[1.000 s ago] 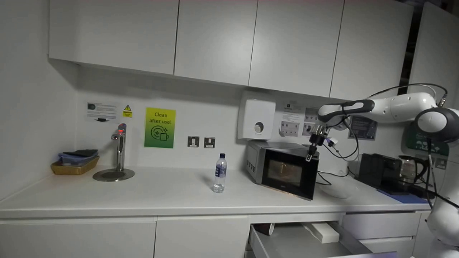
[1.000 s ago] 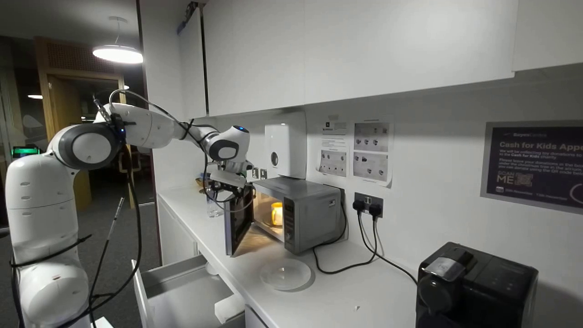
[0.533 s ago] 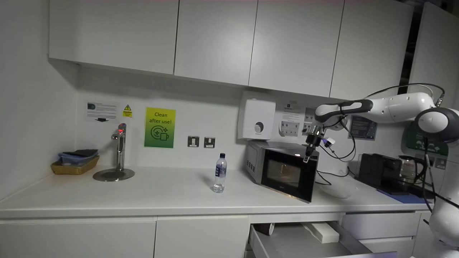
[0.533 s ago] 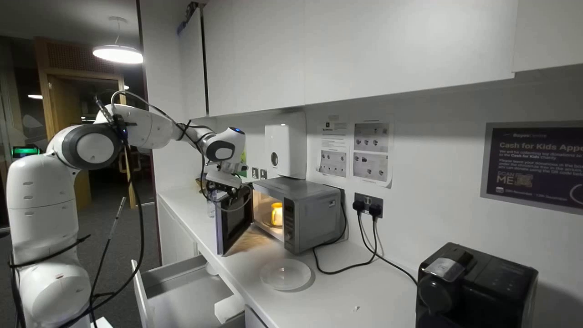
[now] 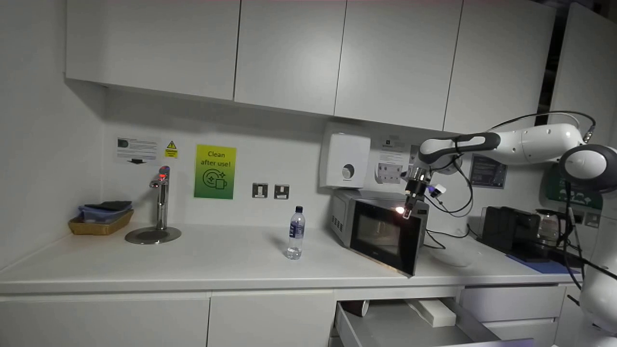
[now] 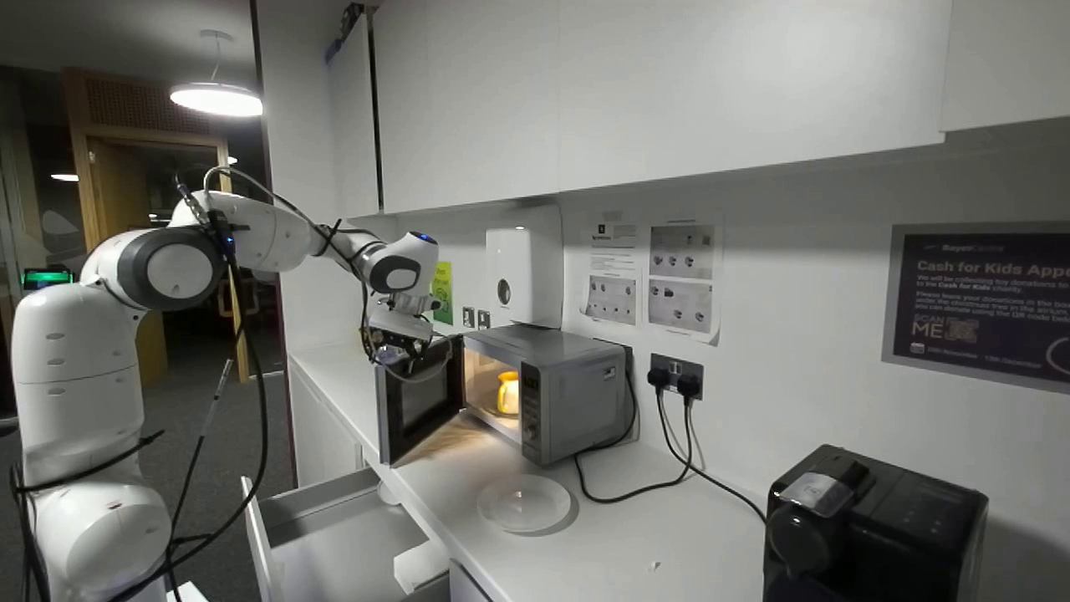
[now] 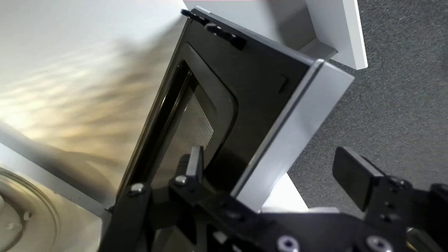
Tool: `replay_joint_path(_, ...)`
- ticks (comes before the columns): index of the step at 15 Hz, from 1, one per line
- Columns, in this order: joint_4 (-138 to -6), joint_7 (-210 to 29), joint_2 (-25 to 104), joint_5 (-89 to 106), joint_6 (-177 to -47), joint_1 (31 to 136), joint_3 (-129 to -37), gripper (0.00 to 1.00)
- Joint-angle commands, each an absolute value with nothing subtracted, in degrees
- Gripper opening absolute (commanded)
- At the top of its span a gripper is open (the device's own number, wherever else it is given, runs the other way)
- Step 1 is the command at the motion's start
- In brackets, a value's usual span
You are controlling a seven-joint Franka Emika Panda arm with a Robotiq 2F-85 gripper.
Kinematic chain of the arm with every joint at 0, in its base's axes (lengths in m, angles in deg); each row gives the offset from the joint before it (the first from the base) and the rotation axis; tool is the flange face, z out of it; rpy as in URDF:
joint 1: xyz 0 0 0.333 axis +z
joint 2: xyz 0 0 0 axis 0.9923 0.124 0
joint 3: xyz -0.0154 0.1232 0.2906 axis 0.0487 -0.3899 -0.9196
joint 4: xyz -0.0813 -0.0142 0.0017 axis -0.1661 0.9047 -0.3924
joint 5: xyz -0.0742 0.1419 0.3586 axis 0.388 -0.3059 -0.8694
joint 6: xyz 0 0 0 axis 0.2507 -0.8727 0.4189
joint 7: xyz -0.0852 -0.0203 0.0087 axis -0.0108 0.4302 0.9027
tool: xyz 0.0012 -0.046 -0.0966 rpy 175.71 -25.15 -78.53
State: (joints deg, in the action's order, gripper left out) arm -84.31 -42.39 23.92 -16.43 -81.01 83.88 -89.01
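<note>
My gripper (image 7: 268,152) is open. In the wrist view one finger (image 7: 196,162) is over the inner face of the black microwave door (image 7: 266,80), and the opposite finger (image 7: 355,175) is beyond the door's silver edge, over the floor. The door edge lies between them; I cannot tell whether a finger touches the door. In the exterior views the gripper (image 5: 408,211) is at the door's upper free corner. The grey microwave (image 6: 577,393) stands with its door (image 6: 410,414) swung open. A yellow mug (image 6: 507,395) is inside the lit cavity. Part of the turntable (image 7: 52,213) shows in the wrist view.
A water bottle (image 5: 296,233) stands on the counter (image 5: 217,260). A clear plate (image 6: 525,504) lies before the microwave. An open drawer (image 6: 334,543) juts out below, holding a white box (image 5: 436,313). A black coffee machine (image 6: 869,527) and cables (image 6: 619,498) are nearby.
The microwave door has swung further open. The gripper and arm have moved along with its free edge, leftward in both exterior views.
</note>
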Motion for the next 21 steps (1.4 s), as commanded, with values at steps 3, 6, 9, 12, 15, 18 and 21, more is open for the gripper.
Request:
replay_joint_path(3,-82.25,-40.95,24.33,-17.56,-78.67,85.36,-90.11,1.0)
replay_joint_path(6,-82.01,-40.96,24.92,-17.47,-78.72,86.34,-91.22,1.0)
replay_joint_path(9,-82.58,-41.32,25.89,-17.18,-79.95,87.37,-92.21,1.0)
replay_joint_path(12,-83.1,-41.27,26.68,-16.66,-80.43,87.37,-92.48,1.0)
replay_joint_path(15,-82.84,-41.14,26.13,-16.75,-80.27,87.22,-92.63,1.0)
replay_joint_path(18,-81.48,-41.39,24.33,-17.03,-79.71,87.17,-92.63,1.0)
replay_joint_path(21,-79.81,-42.03,22.81,-17.2,-79.93,87.29,-92.47,1.0)
